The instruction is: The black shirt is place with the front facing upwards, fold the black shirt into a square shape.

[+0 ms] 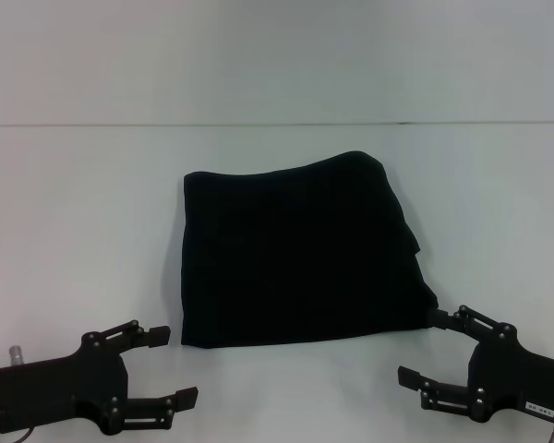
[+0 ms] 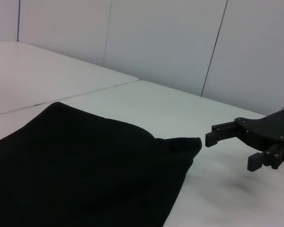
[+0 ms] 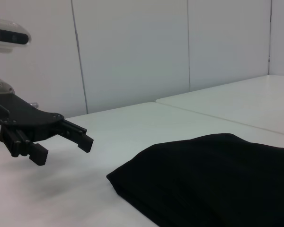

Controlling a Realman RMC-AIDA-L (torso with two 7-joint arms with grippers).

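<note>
The black shirt [image 1: 295, 254] lies folded into a rough square in the middle of the white table [image 1: 74, 212]. Its layered edges show along its right side. No letters or neck label show. My left gripper [image 1: 171, 366] is open and empty, just off the shirt's near left corner. My right gripper [image 1: 427, 348] is open and empty at the near right corner, with its far finger right beside the cloth. The left wrist view shows the shirt [image 2: 75, 170] and the right gripper [image 2: 229, 152]. The right wrist view shows the shirt [image 3: 213, 179] and the left gripper [image 3: 64, 151].
A seam [image 1: 277, 124] runs across the table behind the shirt. White wall panels [image 2: 165, 42] stand beyond the table. A white camera head [image 3: 7, 35] shows above the left arm in the right wrist view.
</note>
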